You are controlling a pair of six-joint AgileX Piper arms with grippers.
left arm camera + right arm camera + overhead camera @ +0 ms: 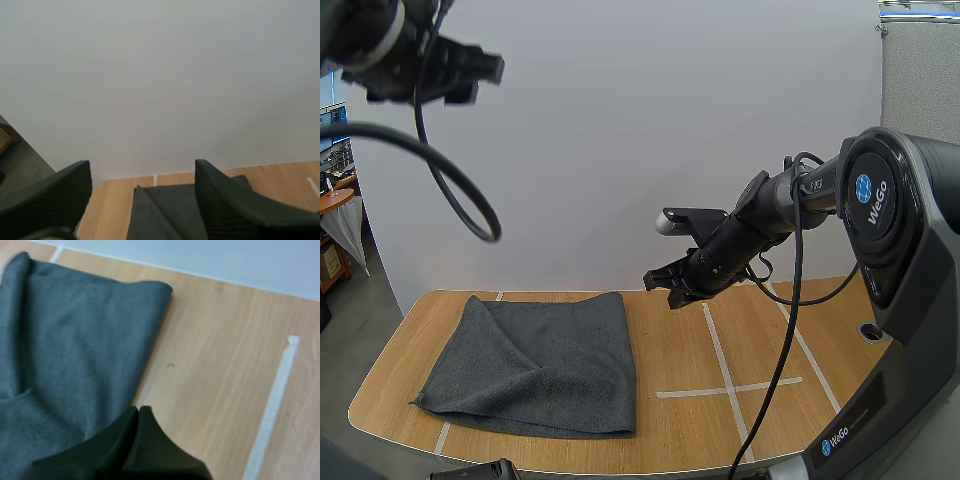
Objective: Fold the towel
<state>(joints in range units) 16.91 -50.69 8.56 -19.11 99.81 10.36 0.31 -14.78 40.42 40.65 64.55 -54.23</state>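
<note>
A dark grey towel (540, 365) lies folded on the left half of the wooden table (760, 340), with a loose flap across its left side. My right gripper (665, 288) hovers above the table just off the towel's far right corner, its fingers together as one dark wedge. The right wrist view has that gripper (138, 410) over bare wood beside the towel's (75, 340) folded right edge. My left gripper (485, 70) is raised high at the far left, well above the towel. In the left wrist view this gripper (142, 167) is open and holds nothing, with the towel (165, 210) far below.
White tape lines (725, 375) form a cross on the right half of the table. The right arm's base (910, 250) stands at the table's front edge, away from a small round hole (869, 331). A plain white wall rises behind the table.
</note>
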